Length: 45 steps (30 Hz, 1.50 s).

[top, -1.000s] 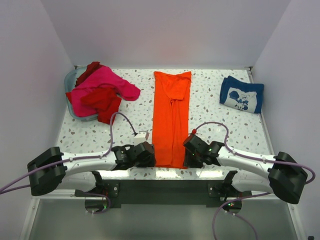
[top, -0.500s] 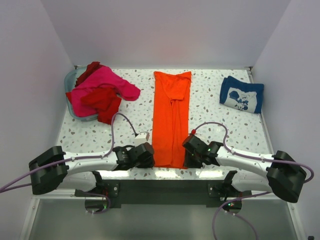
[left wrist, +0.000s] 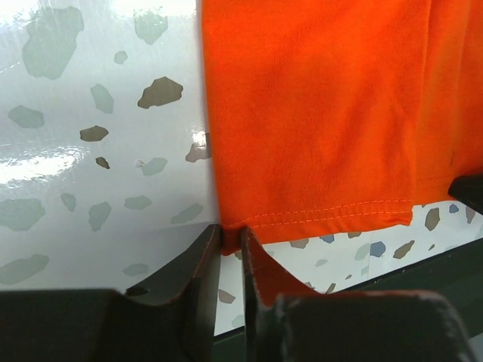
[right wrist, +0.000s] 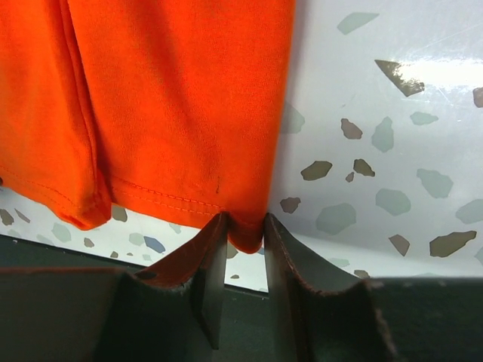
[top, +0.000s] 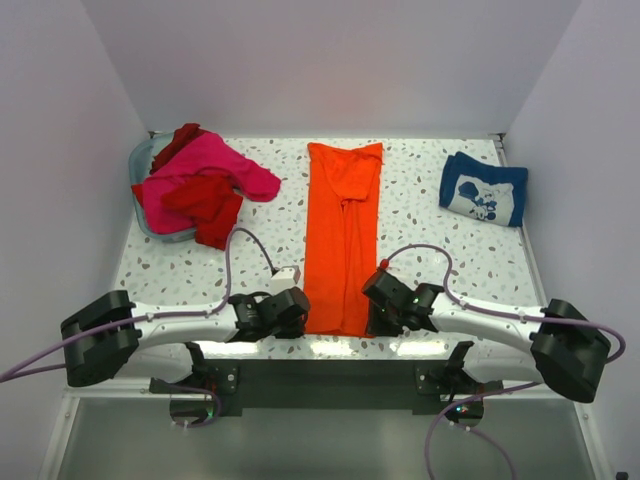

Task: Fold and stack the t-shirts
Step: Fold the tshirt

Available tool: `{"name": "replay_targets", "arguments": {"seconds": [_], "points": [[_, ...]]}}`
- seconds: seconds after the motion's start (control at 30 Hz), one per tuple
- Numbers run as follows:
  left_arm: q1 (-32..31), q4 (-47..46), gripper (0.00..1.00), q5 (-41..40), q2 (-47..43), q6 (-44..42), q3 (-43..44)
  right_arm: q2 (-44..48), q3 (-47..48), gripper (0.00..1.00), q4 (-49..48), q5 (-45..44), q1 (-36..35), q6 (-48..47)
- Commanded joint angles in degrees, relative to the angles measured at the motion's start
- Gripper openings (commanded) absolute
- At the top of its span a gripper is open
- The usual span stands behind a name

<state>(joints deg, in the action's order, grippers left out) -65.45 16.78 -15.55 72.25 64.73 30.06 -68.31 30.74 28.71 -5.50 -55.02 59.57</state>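
Top view: both arms have edged inward. The orange t-shirt (top: 343, 240) is unmoved mid-bench (top: 420, 215), long axis near-to-far, hem toward the arms.
Left wrist: left gripper (left wrist: 231, 235) jaws clench the hem's left corner.
Right wrist: right gripper (right wrist: 245, 226) jaws grasp its right corner.

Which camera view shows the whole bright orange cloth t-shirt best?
The top external view: the bright orange cloth t-shirt lies there whole, folded into a long strip. Each wrist view shows only one near hem corner of it, between the tips of the left gripper or the right gripper.
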Motion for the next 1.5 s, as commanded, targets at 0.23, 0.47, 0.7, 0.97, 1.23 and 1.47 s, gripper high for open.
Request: {"name": "replay_targets", "arguments": {"seconds": [0.23,0.47,0.7,0.97,1.23,1.47], "points": [[-0.38,-2.45,0.01,-0.01,0.97,0.57,-1.24,-1.56,0.72,0.16,-0.76,-2.06,-0.79,1.25],[-0.38,-2.10,0.00,0.26,-1.84,1.01,-0.98,0.11,1.68,0.01,1.60,-2.15,-0.87,1.08],[-0.38,0.54,0.00,-0.80,-5.45,1.01,2.18,4.33,6.34,0.00,6.96,-4.16,-0.79,0.28],[1.29,1.59,0.00,-2.11,-3.52,-1.80,7.11,0.65,14.34,0.00,11.19,-9.09,-0.44,-2.87],[7.61,0.63,0.00,-2.99,0.95,-7.24,12.12,-7.62,20.66,0.00,8.56,-8.66,4.92,-7.97],[13.15,-2.62,0.00,-0.01,7.55,-13.39,17.39,-13.59,24.62,0.00,5.04,-5.32,13.35,-13.42]]}}
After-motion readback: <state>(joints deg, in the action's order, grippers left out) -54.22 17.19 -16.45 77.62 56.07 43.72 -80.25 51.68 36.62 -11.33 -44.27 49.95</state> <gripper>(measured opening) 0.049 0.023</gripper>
